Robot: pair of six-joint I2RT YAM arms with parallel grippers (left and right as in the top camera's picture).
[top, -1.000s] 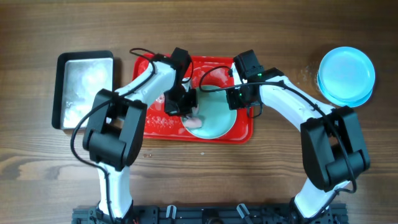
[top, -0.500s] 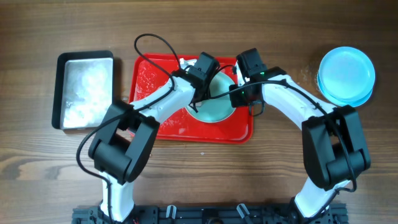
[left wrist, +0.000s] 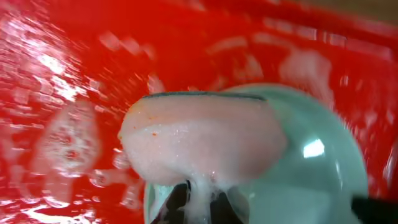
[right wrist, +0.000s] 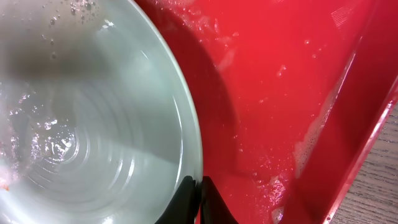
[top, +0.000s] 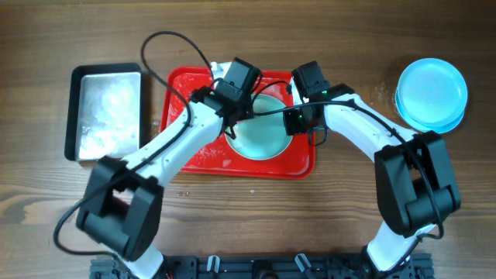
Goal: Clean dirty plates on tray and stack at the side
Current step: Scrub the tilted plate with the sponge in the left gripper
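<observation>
The sponge (left wrist: 199, 143) in the left claw (left wrist: 199, 202) looks soft and porous, pale pink, covered with wet foam. The plate (right wrist: 93, 124) at the right claw (right wrist: 200, 199) is smooth pale plastic, glossy with a water film. Around both claws the tray (right wrist: 280, 93) is red plastic, shiny and wet, with patches of suds. Left of the left claw, the pan (top: 72, 116) is dull silver metal with a matt black rim. The table (top: 256, 225) is matt wood with visible grain.
</observation>
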